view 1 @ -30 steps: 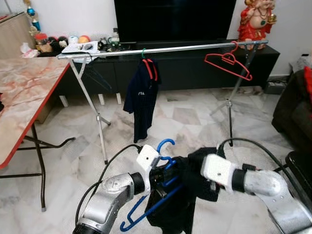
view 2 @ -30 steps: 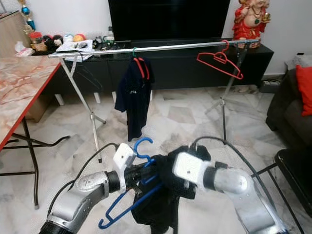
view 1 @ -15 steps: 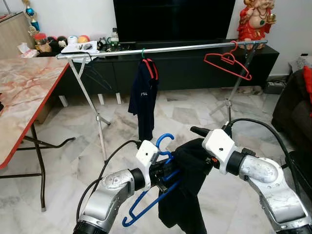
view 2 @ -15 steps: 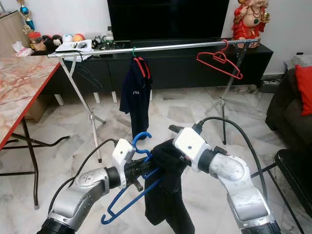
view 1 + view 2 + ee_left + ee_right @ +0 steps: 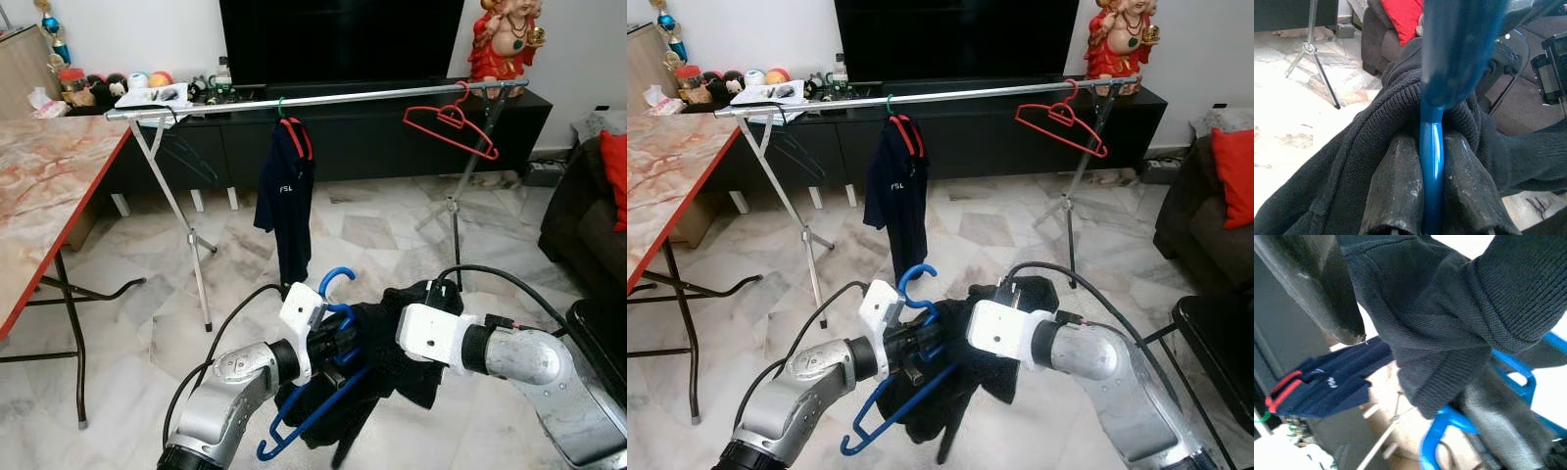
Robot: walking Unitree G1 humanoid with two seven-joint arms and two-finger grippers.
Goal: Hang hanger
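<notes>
Looking down from the head camera, we see the left gripper (image 5: 338,343) near the middle of the scene, its two black fingers (image 5: 1400,186) pressed together on the neck of the blue hanger (image 5: 323,377), with the blue hook curling up just above the wrist. A black sweater (image 5: 392,367) is bunched over the hanger and spills down below both arms. The right gripper (image 5: 1415,357) comes in from the right and is buried in that sweater; in the right wrist view one of its fingers (image 5: 1317,284) stands apart from the other with a thick fold of knit between them, so its fingers are spread around the fabric rather than closed. Far ahead stands the clothes rail (image 5: 323,98), a silver bar on folding legs in front of a dark TV cabinet (image 5: 372,137). A navy shirt (image 5: 287,201) hangs near the rail's middle, and a bare red hanger (image 5: 449,125) hangs tilted toward its right end. At the left edge sits a marble-patterned table (image 5: 49,186) with a red rim, and a dark sofa (image 5: 588,215) shows at the right.
</notes>
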